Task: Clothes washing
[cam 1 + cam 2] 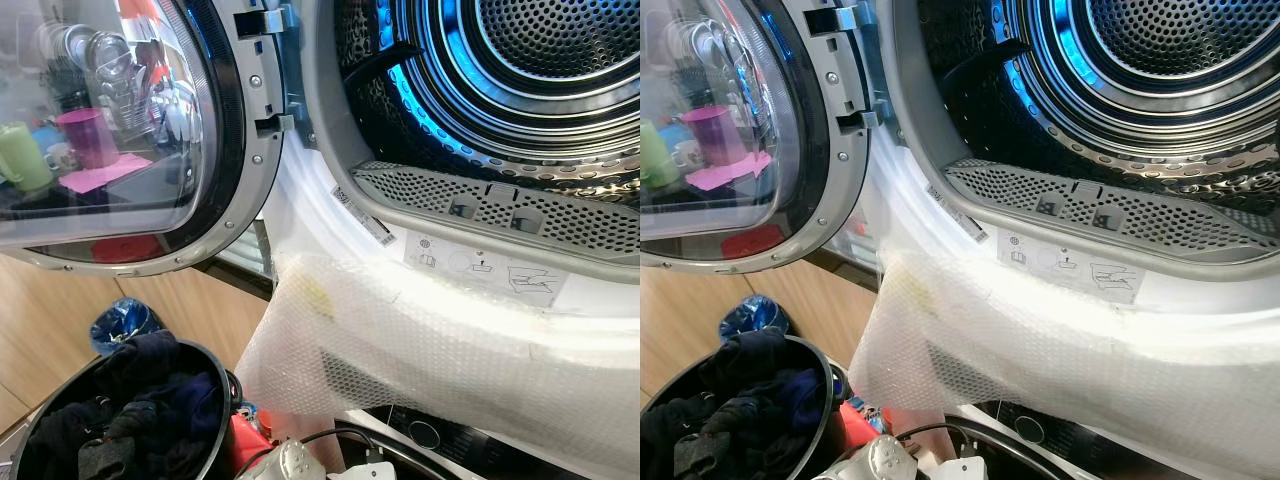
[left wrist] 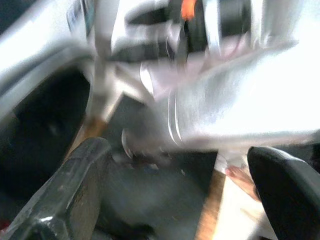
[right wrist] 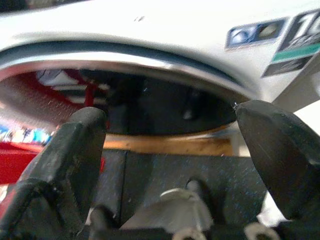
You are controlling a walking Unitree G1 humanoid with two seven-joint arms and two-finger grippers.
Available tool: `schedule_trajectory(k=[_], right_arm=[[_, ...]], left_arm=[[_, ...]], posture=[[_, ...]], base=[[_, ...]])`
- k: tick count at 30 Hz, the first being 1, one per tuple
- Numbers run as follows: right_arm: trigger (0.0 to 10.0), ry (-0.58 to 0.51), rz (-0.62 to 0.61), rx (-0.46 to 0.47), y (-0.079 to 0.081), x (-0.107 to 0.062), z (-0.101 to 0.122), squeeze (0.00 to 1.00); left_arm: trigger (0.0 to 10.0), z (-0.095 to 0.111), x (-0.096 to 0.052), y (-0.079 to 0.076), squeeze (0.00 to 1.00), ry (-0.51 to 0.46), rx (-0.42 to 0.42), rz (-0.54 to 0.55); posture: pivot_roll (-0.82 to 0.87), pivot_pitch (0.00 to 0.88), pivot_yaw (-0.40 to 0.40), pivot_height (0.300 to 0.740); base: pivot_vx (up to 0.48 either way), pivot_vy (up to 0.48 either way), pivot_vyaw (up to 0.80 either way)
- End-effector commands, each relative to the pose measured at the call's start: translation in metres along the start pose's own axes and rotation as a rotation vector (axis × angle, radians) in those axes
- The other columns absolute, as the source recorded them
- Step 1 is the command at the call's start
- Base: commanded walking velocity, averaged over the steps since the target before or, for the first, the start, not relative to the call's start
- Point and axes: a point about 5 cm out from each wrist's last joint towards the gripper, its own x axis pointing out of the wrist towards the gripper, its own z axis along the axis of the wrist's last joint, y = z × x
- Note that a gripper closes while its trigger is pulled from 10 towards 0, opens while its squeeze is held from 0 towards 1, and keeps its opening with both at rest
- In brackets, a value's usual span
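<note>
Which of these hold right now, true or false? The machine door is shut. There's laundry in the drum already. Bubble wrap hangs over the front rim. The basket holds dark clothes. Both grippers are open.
1. False: the door is swung open to the left.
2. False: the drum shows bare perforated metal.
3. True: bubble wrap drapes over the lower rim.
4. True: the basket holds dark clothes.
5. True: the left gripper and right gripper both show spread fingers, holding nothing.

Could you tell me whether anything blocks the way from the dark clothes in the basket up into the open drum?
Nothing visible closes the drum: the door is swung open to the left. Only the bubble wrap draped over the lower front rim lies between the clothes in the basket and the opening.
</note>
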Motion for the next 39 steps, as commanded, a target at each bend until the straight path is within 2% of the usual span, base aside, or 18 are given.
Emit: schedule_trajectory(k=[1,4,5,6,9,11,13,15,16,18,19,20,24,27,29,31,36,39], right_arm=[[10.0,0.052,0.007,0.001,0.004,-0.004,-0.010,0.00],[10.0,0.091,0.006,0.006,0.007,-0.005,-0.016,0.00],[10.0,0.091,0.006,0.006,0.007,-0.005,-0.016,0.00],[10.0,0.122,0.002,0.010,0.007,-0.005,-0.019,0.00],[10.0,0.172,-0.026,0.028,0.006,-0.006,-0.024,0.00],[10.0,0.183,-0.025,0.025,0.007,-0.006,-0.025,0.00],[10.0,0.203,-0.021,0.017,0.009,-0.005,-0.026,0.00],[10.0,0.214,-0.015,0.008,0.010,-0.005,-0.027,0.00],[10.0,0.223,-0.008,0.001,0.010,-0.004,-0.027,0.00],[10.0,0.232,-0.002,-0.008,0.011,-0.004,-0.028,0.00],[10.0,0.244,0.002,-0.013,0.012,-0.004,-0.028,0.00],[10.0,0.247,0.003,-0.010,0.012,-0.004,-0.028,0.00],[10.0,0.254,0.001,-0.004,0.011,-0.002,-0.028,0.00],[10.0,0.263,0.015,-0.021,0.012,-0.001,-0.027,0.00],[10.0,0.263,0.017,-0.023,0.013,-0.001,-0.026,0.00],[10.0,0.268,0.030,-0.036,0.014,0.001,-0.025,0.00],[10.0,0.267,0.039,-0.044,0.015,0.003,-0.022,0.00],[10.0,0.267,0.048,-0.052,0.016,0.005,-0.021,0.00]], left_arm=[[10.0,0.024,-0.019,0.015,0.00,-0.069,0.079,0.006],[10.0,0.042,-0.048,0.022,0.00,-0.071,0.200,0.000],[10.0,0.042,-0.048,0.022,0.00,-0.071,0.200,0.000],[10.0,0.049,-0.065,0.022,0.00,-0.049,0.257,0.007],[10.0,0.066,-0.100,0.016,0.00,-0.064,0.268,0.041],[10.0,0.065,-0.116,0.013,0.00,-0.014,0.275,0.059],[10.0,0.054,-0.146,0.008,0.00,0.124,0.276,0.145],[10.0,0.048,-0.161,0.005,0.00,0.194,0.279,0.184],[10.0,0.044,-0.178,0.003,0.00,0.238,0.235,0.267],[10.0,0.041,-0.191,0.003,0.00,0.257,0.176,0.348],[10.0,0.035,-0.203,0.004,0.00,0.211,0.052,0.458],[10.0,0.027,-0.211,0.003,0.00,0.223,0.017,0.507],[10.0,0.013,-0.227,-0.010,0.00,0.251,0.001,0.532],[10.0,0.011,-0.256,-0.014,0.00,0.226,-0.050,0.624],[10.0,0.011,-0.261,-0.014,0.00,0.227,-0.059,0.640],[10.0,-0.002,-0.280,-0.018,0.00,0.283,-0.120,0.682],[10.0,-0.024,-0.299,-0.026,0.00,0.413,-0.198,0.761],[10.0,-0.032,-0.305,-0.030,0.00,0.442,-0.236,0.798]], posture=[[-0.11,0.000,0.129,0.740],[-0.08,0.000,0.135,0.740],[-0.08,0.000,0.135,0.740],[-0.08,0.000,0.138,0.740],[-0.05,0.000,0.137,0.740],[-0.03,0.000,0.134,0.740],[-0.01,0.000,0.129,0.740],[0.00,0.000,0.129,0.740],[0.01,0.000,0.126,0.740],[0.04,0.000,0.122,0.740],[0.06,0.000,0.121,0.740],[0.08,0.000,0.120,0.740],[0.10,0.000,0.115,0.740],[0.13,0.000,0.103,0.740],[0.13,0.000,0.103,0.740],[0.14,0.000,0.098,0.740],[0.14,0.000,0.094,0.740],[0.15,0.000,0.087,0.740]], base=[[0.000,0.000,0.00],[0.000,0.000,0.00],[0.000,0.000,0.00],[0.000,0.000,0.00],[0.000,0.000,0.00],[0.000,0.000,0.00],[0.000,0.000,0.00],[0.000,0.000,0.00],[0.000,0.000,0.00],[0.000,0.000,0.00],[0.000,0.000,0.00],[0.000,0.000,0.00],[0.000,0.000,0.00],[0.000,0.000,0.00],[0.000,0.000,0.00],[0.000,0.000,0.00],[0.000,0.000,0.00],[0.000,0.000,0.00]])
